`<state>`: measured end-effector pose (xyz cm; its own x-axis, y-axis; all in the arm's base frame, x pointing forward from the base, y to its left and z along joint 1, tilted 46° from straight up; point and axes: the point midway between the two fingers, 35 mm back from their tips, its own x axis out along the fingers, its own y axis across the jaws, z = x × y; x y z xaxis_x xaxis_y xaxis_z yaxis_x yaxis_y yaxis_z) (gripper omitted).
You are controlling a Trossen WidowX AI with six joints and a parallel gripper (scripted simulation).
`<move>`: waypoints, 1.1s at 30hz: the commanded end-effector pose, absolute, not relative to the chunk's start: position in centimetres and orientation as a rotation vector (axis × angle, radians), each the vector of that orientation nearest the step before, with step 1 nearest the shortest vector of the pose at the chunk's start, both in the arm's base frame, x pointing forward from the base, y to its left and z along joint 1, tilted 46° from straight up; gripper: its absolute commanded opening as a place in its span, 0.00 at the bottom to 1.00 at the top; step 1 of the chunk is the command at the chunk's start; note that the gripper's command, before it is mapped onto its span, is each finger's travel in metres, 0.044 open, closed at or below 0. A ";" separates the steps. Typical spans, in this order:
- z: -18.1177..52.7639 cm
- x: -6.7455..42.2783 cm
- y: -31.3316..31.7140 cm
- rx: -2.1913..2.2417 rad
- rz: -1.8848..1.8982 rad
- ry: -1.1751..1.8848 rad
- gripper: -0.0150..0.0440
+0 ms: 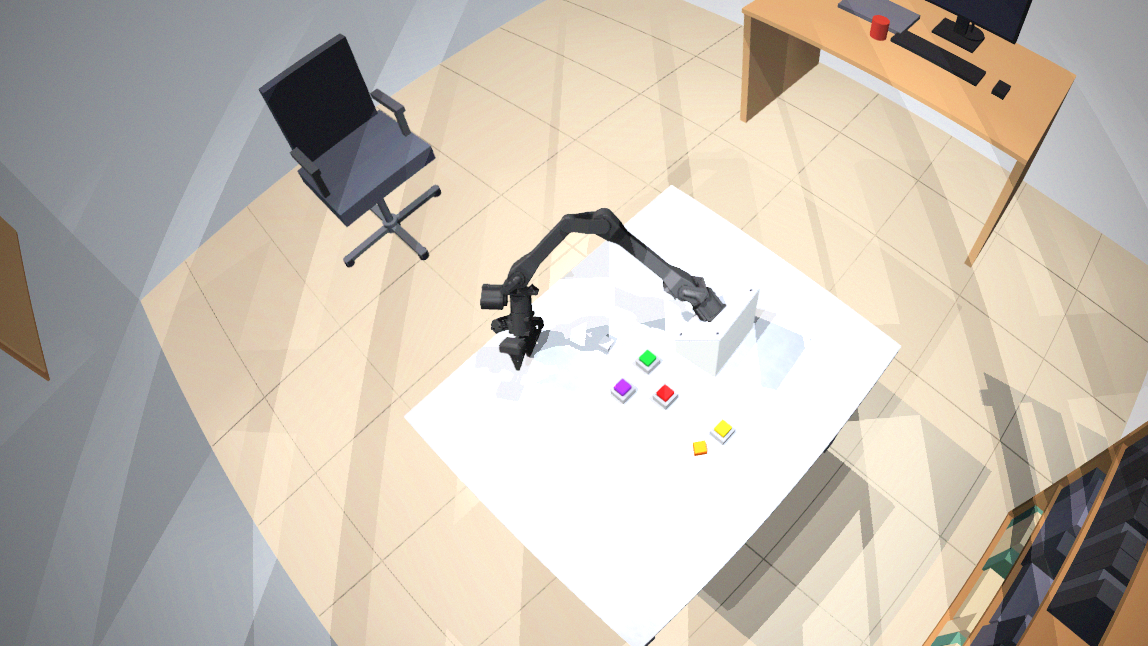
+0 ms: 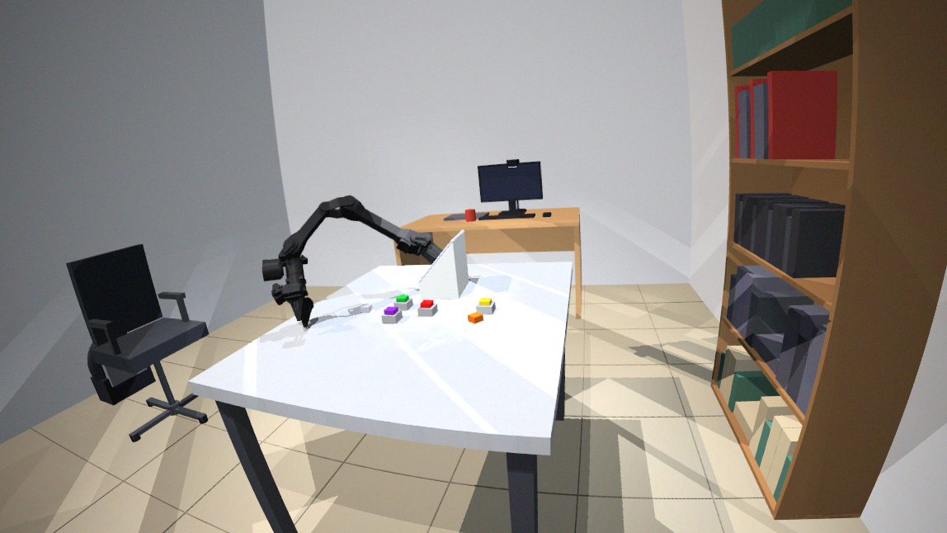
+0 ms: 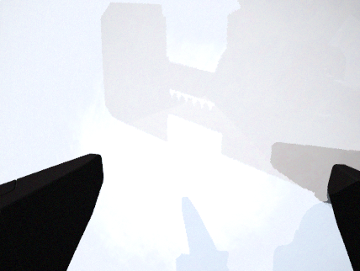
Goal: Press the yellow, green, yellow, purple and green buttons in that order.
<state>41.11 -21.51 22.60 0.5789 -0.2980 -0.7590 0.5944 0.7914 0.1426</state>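
Observation:
Four buttons on white bases sit mid-table: green (image 1: pixel 647 359) (image 2: pixel 403 299), purple (image 1: pixel 622 388) (image 2: pixel 390 310), red (image 1: pixel 664 393) (image 2: pixel 426 304) and yellow (image 1: pixel 722 429) (image 2: pixel 485 303). My gripper (image 1: pixel 517 359) (image 2: pixel 305 321) (image 3: pixel 219 173) is open and empty. It points down, close above the white table (image 1: pixel 602 522) (image 2: pixel 397 384) near its left edge, well left of the purple and green buttons. The wrist view shows only bare table top and shadows between the two dark fingers; no button is in it.
An orange block (image 1: pixel 700 448) (image 2: pixel 474 318) lies just beside the yellow button. A small white block (image 2: pixel 365 307) lies left of the green button. The arm's white base box (image 1: pixel 716 333) (image 2: pixel 446 271) stands behind the buttons. An office chair (image 1: pixel 353 152) stands off the table's left.

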 end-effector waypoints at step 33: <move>-9.7 20.4 20.5 -0.584 -0.521 1.400 0.93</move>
<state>24.33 20.28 -8.19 0.0446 -0.5610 -0.8266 0.0624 0.8274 -0.5581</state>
